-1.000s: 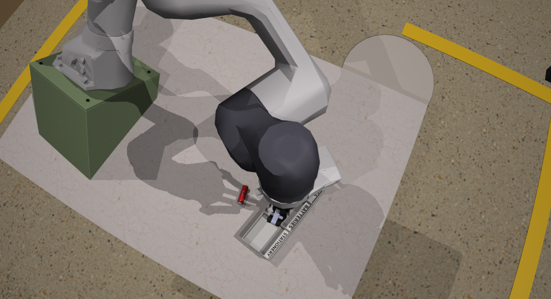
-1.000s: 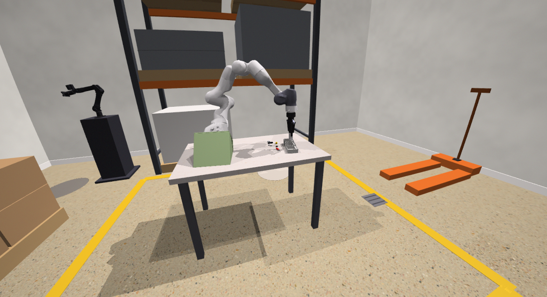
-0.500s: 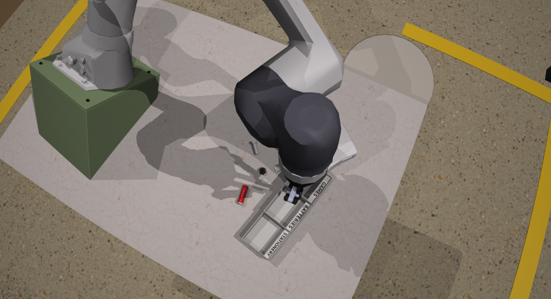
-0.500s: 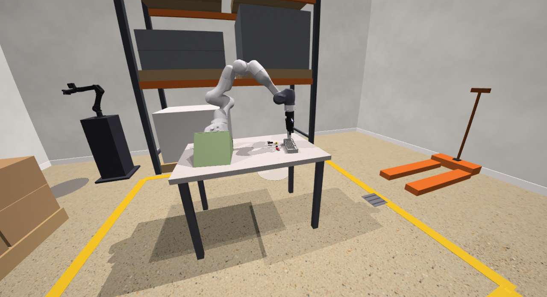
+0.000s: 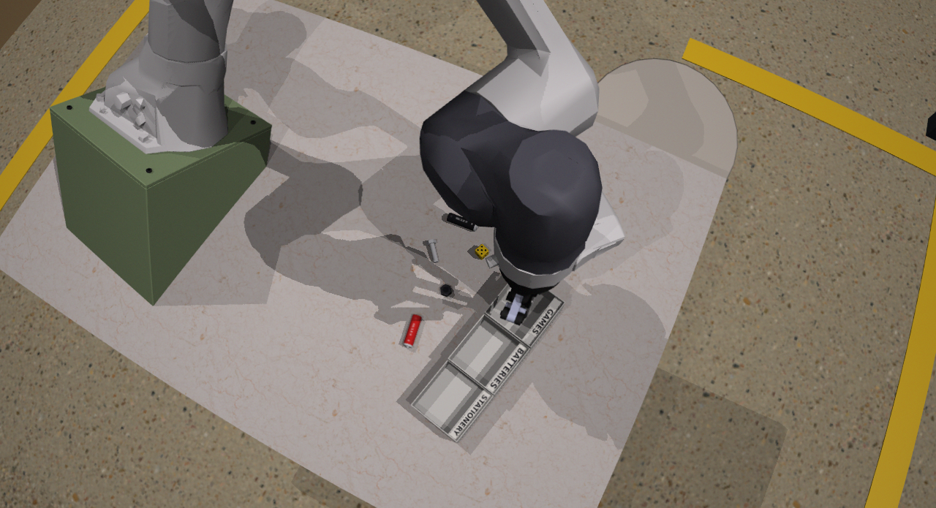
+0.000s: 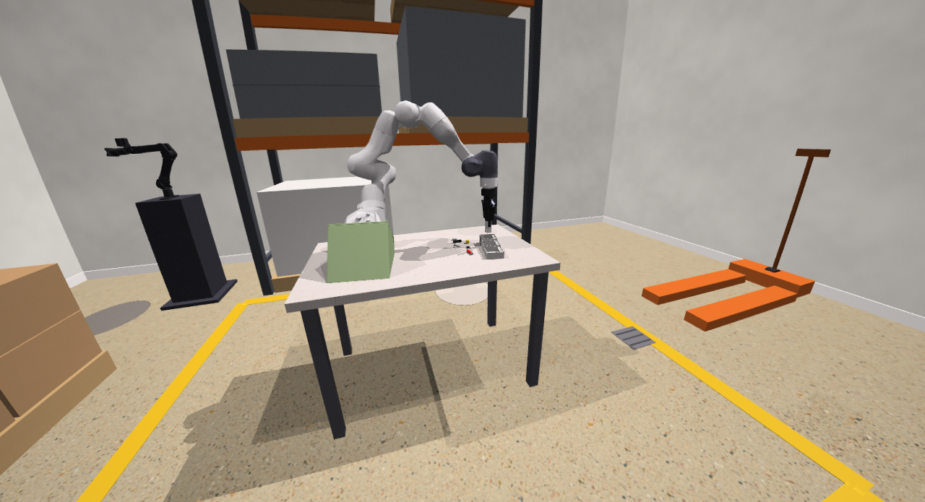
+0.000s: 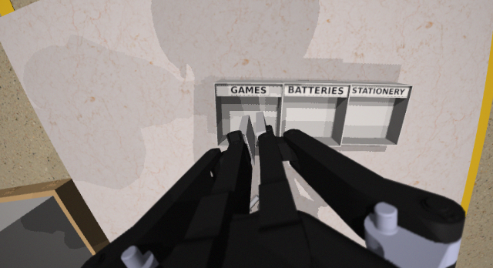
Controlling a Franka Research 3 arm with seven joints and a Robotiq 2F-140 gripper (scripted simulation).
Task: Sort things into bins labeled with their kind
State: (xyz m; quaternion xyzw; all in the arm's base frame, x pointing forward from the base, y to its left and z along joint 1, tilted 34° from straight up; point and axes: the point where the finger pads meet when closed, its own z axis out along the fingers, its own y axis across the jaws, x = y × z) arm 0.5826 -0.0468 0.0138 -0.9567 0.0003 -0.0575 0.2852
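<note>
My gripper is shut, with a slim gap and nothing seen between its pads. It hangs over the GAMES bin. The BATTERIES bin and STATIONERY bin adjoin it in a row and look empty. On the table lie a red battery, a black battery, a yellow die, a silver bolt, a black nut and a small pale thing, partly hidden by the arm.
The green pedestal bears the arm at one end of the table. In the wrist view a brown-edged box stands beyond the table edge. The bin walls stand up close around the space below the fingertips.
</note>
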